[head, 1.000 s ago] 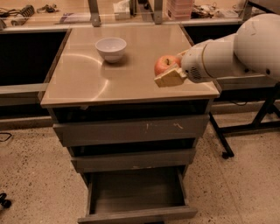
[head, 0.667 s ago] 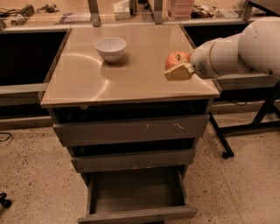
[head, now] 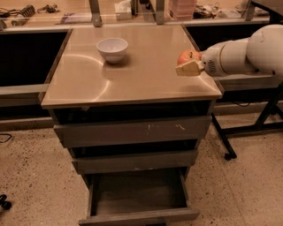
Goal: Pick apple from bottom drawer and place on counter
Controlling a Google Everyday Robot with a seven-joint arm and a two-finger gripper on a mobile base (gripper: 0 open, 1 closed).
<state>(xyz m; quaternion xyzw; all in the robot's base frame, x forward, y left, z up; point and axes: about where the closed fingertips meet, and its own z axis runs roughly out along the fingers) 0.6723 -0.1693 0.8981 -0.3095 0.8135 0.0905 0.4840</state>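
The apple (head: 187, 56), red with yellowish patches, is held in my gripper (head: 185, 62) over the right edge of the beige counter (head: 132, 75). The gripper is shut on it. One tan finger (head: 190, 69) shows below the apple; the other is hidden behind it. I cannot tell whether the apple touches the counter top. My white arm reaches in from the right. The bottom drawer (head: 138, 216) is pulled out, and its dark interior holds nothing I can see.
A white bowl (head: 112, 48) stands at the back left of the counter. The two upper drawers (head: 132, 132) are nearly shut. A cluttered bench (head: 66, 11) runs behind. A black table leg with a caster (head: 225, 148) stands right of the cabinet.
My gripper has moved right and slightly back with the apple in it, from over the counter's right part to its right edge.
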